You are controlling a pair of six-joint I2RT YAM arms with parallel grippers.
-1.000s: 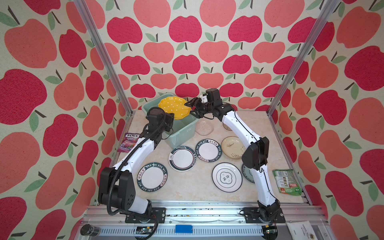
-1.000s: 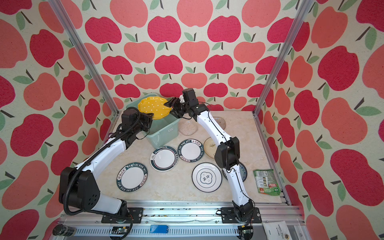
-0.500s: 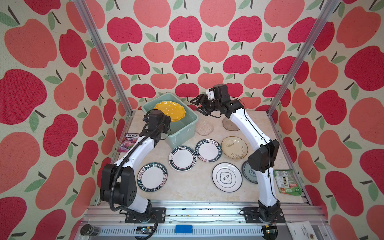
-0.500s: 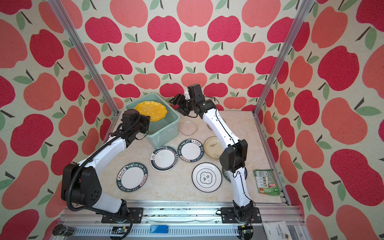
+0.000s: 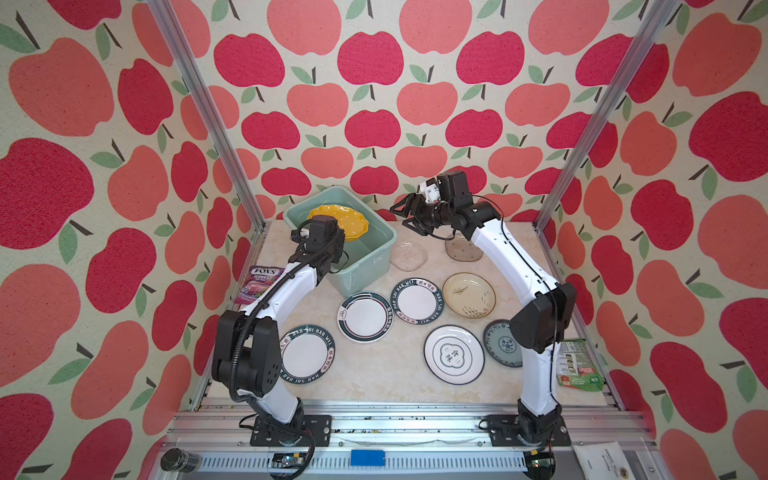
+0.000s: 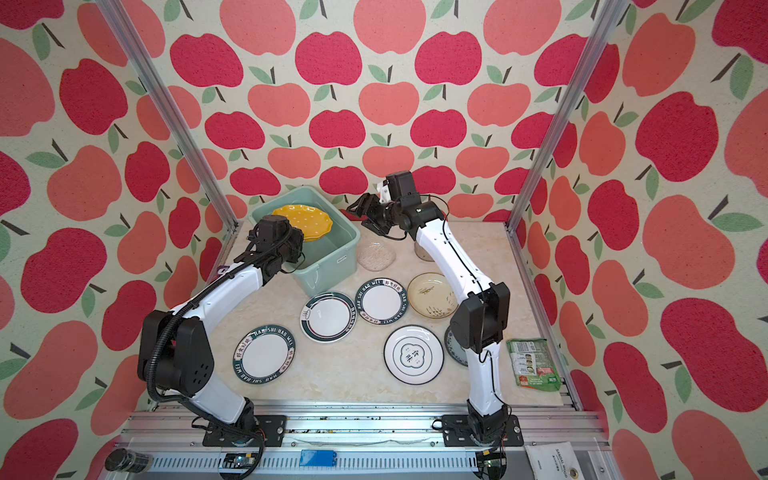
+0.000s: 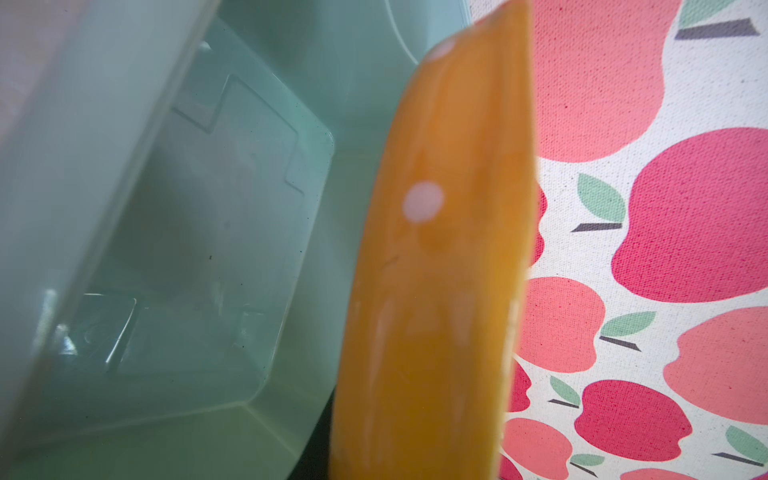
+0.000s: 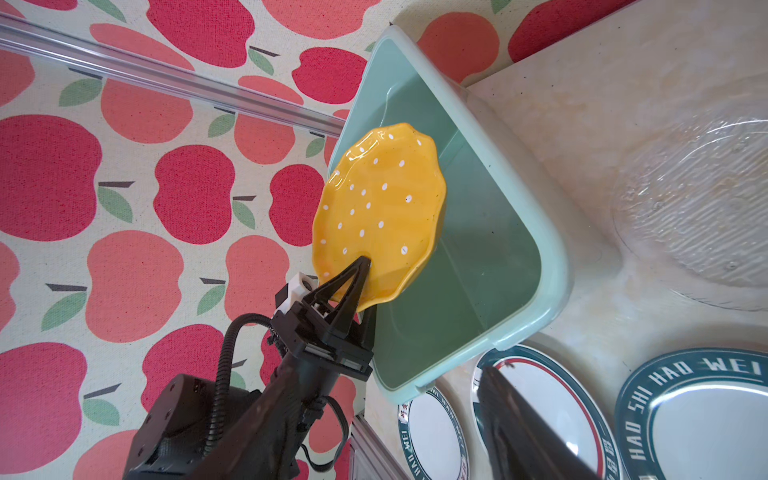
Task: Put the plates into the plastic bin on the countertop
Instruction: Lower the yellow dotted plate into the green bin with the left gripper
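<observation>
**Plates on the counter, one going into the bin.** "HAO SHI HAO WEI" circles the dark rims of two white plates lying on the countertop (image 5: 395, 384): the near lettered plate (image 5: 307, 353) and the middle lettered plate (image 5: 417, 301). A round white plate (image 5: 454, 354) carries Chinese characters at its centre. A purple packet (image 5: 259, 282) by the left wall reads "FOX'S BERRIES". The print on the green packet (image 5: 575, 365) at the right edge is too small to read, as is the small label on the bin (image 5: 361, 276).

My left gripper (image 8: 365, 286) pinches the rim of the yellow plate (image 8: 382, 199), one finger on its dotted face and the other beneath. It holds the plate tilted over the bin's open top, lower edge dipping inside; whether it touches the wall I cannot tell. My right gripper (image 5: 401, 217) hangs in the air just right of the bin, fingers spread wide, holding nothing.

The ringed plate (image 5: 365, 316), cream plate (image 5: 468, 295), blue plate (image 5: 498, 345), left glass plate (image 5: 409, 254) and right glass plate (image 5: 461, 253) lie flat outside the bin.
</observation>
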